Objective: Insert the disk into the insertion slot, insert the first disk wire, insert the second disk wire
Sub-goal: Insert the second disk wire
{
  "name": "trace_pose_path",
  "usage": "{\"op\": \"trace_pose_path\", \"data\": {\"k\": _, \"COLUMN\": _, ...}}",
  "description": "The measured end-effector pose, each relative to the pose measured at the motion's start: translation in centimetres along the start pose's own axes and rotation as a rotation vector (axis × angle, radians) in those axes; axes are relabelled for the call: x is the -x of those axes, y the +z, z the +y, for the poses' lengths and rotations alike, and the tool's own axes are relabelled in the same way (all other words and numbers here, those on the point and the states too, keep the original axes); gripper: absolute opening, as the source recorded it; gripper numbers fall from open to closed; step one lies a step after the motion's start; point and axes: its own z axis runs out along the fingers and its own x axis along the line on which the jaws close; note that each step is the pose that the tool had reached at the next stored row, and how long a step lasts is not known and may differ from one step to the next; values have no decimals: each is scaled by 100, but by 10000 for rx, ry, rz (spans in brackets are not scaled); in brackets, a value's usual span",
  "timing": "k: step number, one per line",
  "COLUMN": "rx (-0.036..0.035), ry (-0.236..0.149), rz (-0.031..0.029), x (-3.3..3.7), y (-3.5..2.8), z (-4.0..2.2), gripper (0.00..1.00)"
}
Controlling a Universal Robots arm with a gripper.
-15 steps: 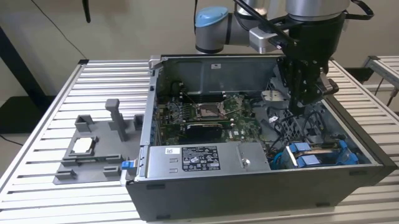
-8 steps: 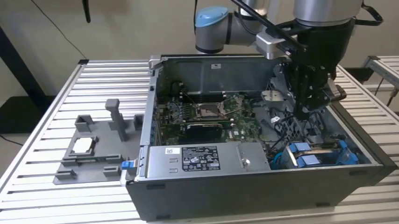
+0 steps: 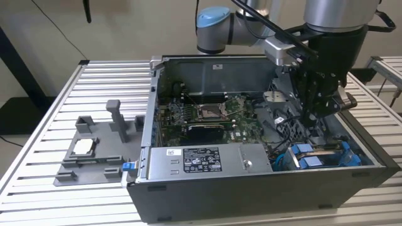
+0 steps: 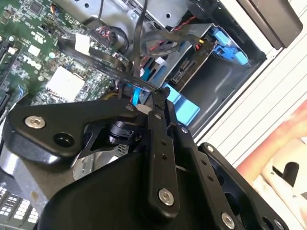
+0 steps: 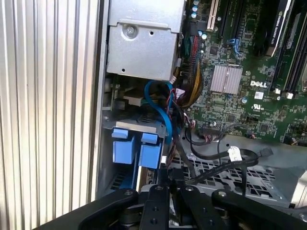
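Note:
The disk [image 3: 323, 154] sits in the insertion slot [image 3: 284, 160] at the case's front corner on the exterior view's right. Its blue carrier tabs [image 5: 125, 149] stick out of the grey metal bay [image 5: 108, 125] in the first wrist view. The second wrist view shows the disk [image 4: 188, 68] edge-on inside the bay [image 4: 216, 91]. My gripper [image 3: 316, 135] hangs just above the bay, reaching down into the case. Its fingertips [image 4: 159, 92] are shut on the end of a black wire [image 4: 103, 64]. In the first wrist view that black wire [image 5: 218, 168] runs into the gripper [image 5: 169, 176]. A blue wire [image 5: 162, 109] loops beside the bay.
The open computer case [image 3: 251, 197] stands on a slatted table [image 3: 107, 75]. A grey power-supply box [image 3: 201, 161] lies beside the bay, with the motherboard [image 3: 220, 115] behind it. A grey fixture tray [image 3: 94, 153] sits at the exterior view's left. Loose cables [image 4: 158, 45] crowd the space around the gripper.

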Motion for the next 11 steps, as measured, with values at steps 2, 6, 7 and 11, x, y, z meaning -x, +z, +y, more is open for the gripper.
{"op": "trace_pose_path", "data": {"k": 2, "rx": 60, "ry": -4, "rz": -8, "x": -23, "y": 8, "z": -11, "gripper": 16}}
{"op": "trace_pose_path", "data": {"k": 6, "rx": 164, "ry": -10, "rz": -24, "x": -51, "y": 24, "z": -41, "gripper": 16}}
{"op": "trace_pose_path", "data": {"k": 7, "rx": 191, "ry": -12, "rz": -28, "x": -55, "y": 28, "z": -52, "gripper": 16}}
{"op": "trace_pose_path", "data": {"k": 11, "rx": 251, "ry": -14, "rz": -35, "x": -63, "y": 42, "z": -74, "gripper": 16}}
